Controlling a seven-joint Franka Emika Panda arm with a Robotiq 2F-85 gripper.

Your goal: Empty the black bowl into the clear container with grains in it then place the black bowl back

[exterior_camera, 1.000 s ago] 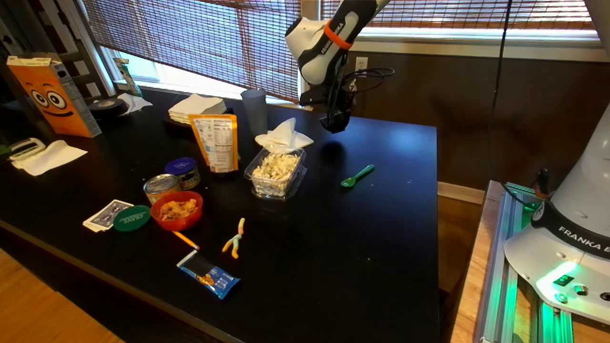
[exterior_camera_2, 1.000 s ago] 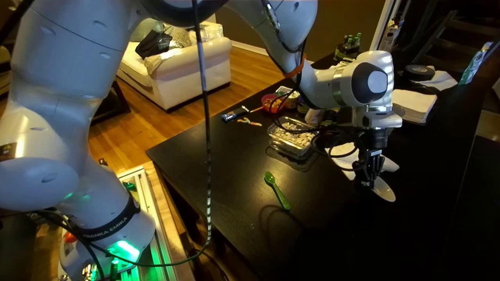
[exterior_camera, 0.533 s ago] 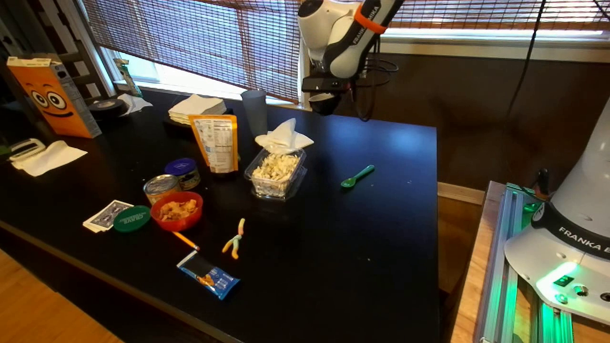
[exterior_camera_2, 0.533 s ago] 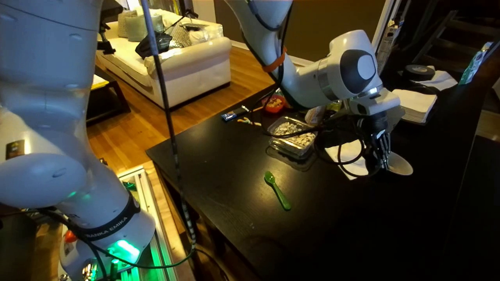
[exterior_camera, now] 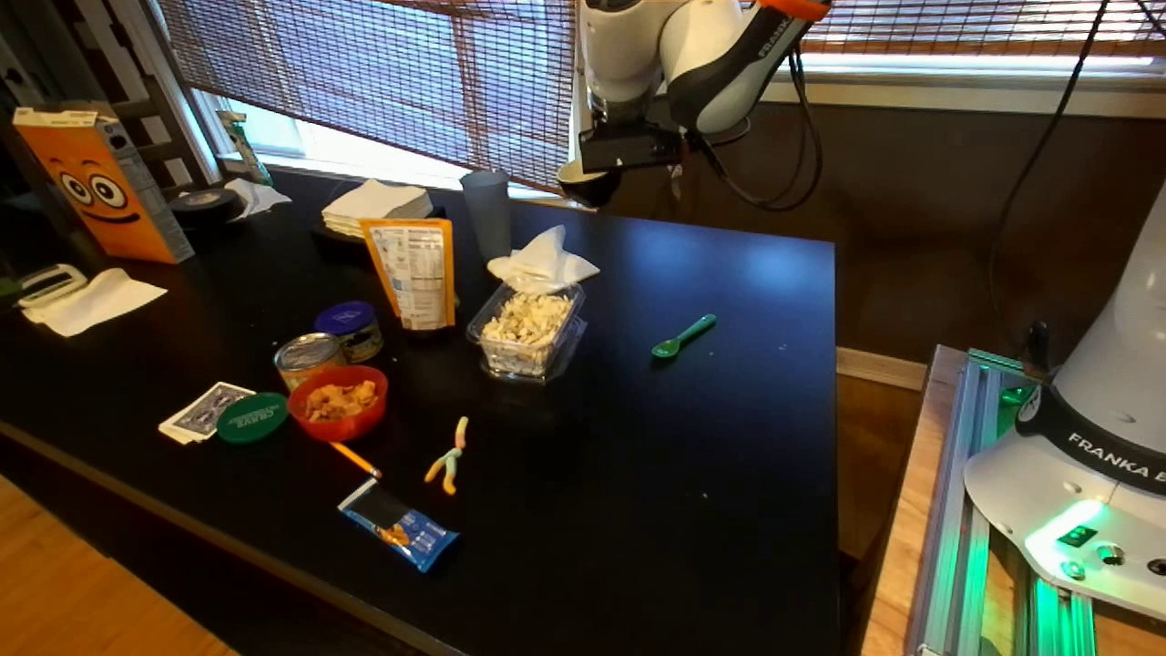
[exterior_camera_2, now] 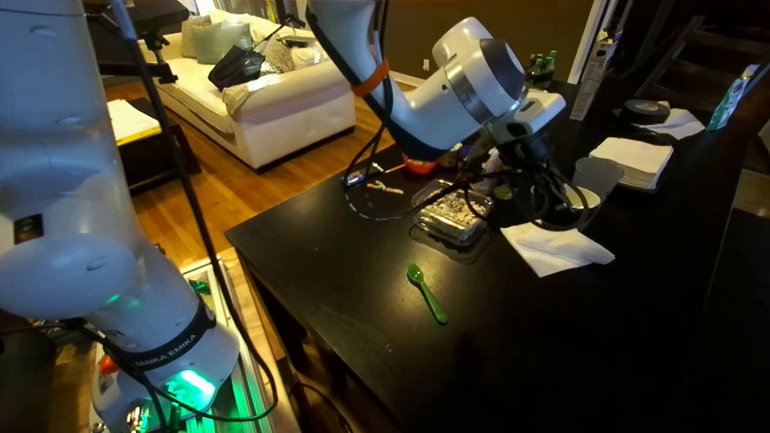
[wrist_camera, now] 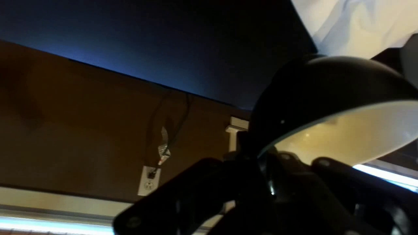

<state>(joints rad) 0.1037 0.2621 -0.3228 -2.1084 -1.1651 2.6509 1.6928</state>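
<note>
The black bowl [exterior_camera: 592, 189], rim pinched in the jaws, has swung left and turned more upright at upper middle in an exterior view, apart from the clear tub [exterior_camera: 519, 366] at centre; pouring and setting-down remain.

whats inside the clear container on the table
The clear container holds a heap of pale grain-like pieces, some visible through its clear wall. Whatever lies deeper in the heap is covered.

In an exterior view, daylight fills the blinds [exterior_camera: 364, 82] and bluish glare sits by the far right corner of the worktop [exterior_camera: 638, 547]; the wrist view is dim, its claw [wrist_camera: 259, 156] blurred.
</note>
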